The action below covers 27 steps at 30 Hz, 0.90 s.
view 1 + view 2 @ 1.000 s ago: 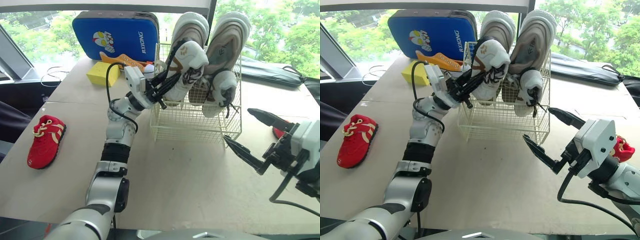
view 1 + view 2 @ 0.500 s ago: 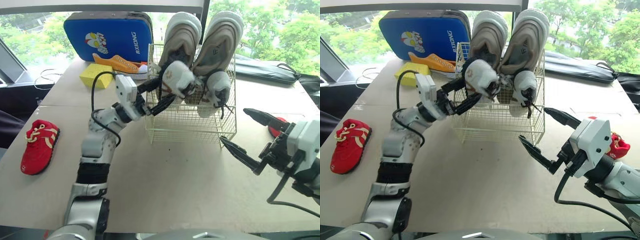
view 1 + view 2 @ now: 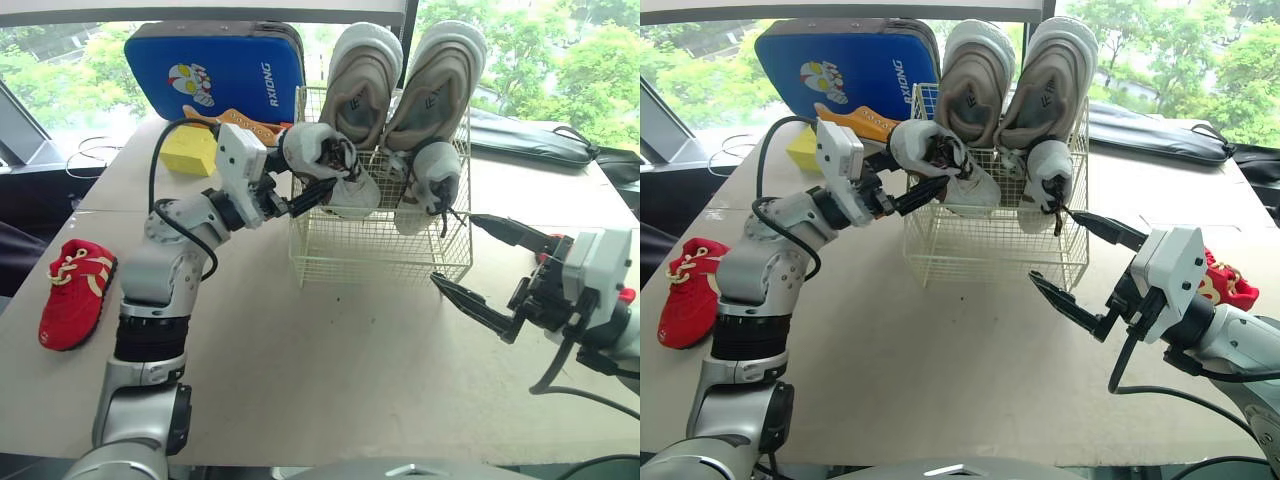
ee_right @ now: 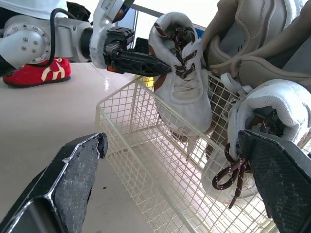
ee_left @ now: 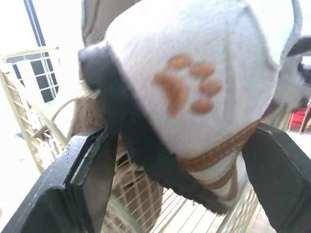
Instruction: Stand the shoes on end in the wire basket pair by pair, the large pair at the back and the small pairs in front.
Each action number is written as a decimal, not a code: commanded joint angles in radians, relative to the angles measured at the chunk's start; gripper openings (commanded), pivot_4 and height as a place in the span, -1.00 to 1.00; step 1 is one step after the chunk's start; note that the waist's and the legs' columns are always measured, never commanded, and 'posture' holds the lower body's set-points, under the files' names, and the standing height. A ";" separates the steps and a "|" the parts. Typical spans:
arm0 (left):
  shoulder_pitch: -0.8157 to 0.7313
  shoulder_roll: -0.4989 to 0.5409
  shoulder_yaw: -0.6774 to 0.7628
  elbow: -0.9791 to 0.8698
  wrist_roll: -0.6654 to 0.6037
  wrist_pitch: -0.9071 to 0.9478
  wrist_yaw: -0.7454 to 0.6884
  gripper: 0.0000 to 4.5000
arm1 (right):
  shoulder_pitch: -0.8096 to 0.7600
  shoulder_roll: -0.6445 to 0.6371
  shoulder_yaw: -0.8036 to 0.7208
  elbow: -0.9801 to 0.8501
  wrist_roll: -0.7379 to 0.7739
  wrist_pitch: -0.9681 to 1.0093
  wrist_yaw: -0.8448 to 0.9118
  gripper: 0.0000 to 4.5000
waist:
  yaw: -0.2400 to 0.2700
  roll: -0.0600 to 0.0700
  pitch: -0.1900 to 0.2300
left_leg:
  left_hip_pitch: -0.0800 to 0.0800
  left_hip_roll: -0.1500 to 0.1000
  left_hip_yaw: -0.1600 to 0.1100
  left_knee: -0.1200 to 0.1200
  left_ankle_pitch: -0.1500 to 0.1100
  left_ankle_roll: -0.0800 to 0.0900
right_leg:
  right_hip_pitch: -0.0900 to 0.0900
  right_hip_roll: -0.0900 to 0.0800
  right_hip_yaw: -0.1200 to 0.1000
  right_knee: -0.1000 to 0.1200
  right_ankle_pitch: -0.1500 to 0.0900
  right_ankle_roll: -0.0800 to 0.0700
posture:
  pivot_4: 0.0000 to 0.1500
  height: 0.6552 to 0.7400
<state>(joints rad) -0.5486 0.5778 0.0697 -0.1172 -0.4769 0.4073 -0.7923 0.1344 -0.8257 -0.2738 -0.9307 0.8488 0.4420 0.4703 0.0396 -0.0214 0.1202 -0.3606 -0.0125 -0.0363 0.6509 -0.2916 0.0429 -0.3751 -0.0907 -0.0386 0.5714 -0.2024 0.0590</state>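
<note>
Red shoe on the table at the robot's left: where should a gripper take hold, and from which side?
Probably across its two sides near the laced collar, coming down from above. The red shoe sits sole-down on the table, so both flanks look free and the top is open to approach.

Silver-grey arms (image 3: 150, 300) with looping black cables (image 3: 150, 178) ended in white wrist housings (image 3: 240, 155) bearing the black-fingered left claw (image 3: 318, 170) and right claw (image 3: 452, 250).

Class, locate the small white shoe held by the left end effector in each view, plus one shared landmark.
Left eye: small white shoe, upper centre, at wire basket rim.
Right eye: upper centre-left.
Left wrist: between the fingers.
Right wrist: over wire basket's rim.
Landmark: wire basket.
</note>
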 commanded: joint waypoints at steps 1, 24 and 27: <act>-0.079 0.091 -0.009 0.024 -0.001 -0.020 -0.147 0.86 | -0.020 0.001 -0.010 -0.002 0.002 0.001 0.012 1.00 | 0.000 -0.003 0.001 | 0.000 0.000 0.000 0.000 0.000 0.000 | -0.001 0.000 0.000 0.000 0.000 0.000 | 1.00 1.00; -0.825 0.142 -0.379 0.924 0.199 -0.461 -0.822 -0.52 | 0.022 0.039 -0.029 -0.072 -0.013 0.042 -0.037 1.00 | -0.003 -0.011 0.004 | -0.003 -0.001 0.001 0.000 0.000 0.000 | -0.002 0.003 0.002 0.000 0.001 -0.002 | 1.00 1.00; -0.867 0.143 -0.468 0.968 0.210 -0.483 -0.822 -0.53 | 0.029 0.044 -0.028 -0.081 -0.016 0.045 -0.046 1.00 | -0.004 -0.010 0.004 | -0.002 0.000 0.001 0.000 0.000 0.001 | -0.002 0.003 0.003 0.000 0.001 -0.001 | 1.00 1.00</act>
<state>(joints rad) -1.3976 0.7092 -0.3683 0.8412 -0.2710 -0.0516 -1.6102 0.1628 -0.7855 -0.2751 -0.9755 0.8320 0.4968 0.4354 0.0356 -0.0314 0.1244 -0.3623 -0.0124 -0.0347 0.6506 -0.2918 0.0437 -0.3767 -0.0876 -0.0352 0.5714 -0.2019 0.0580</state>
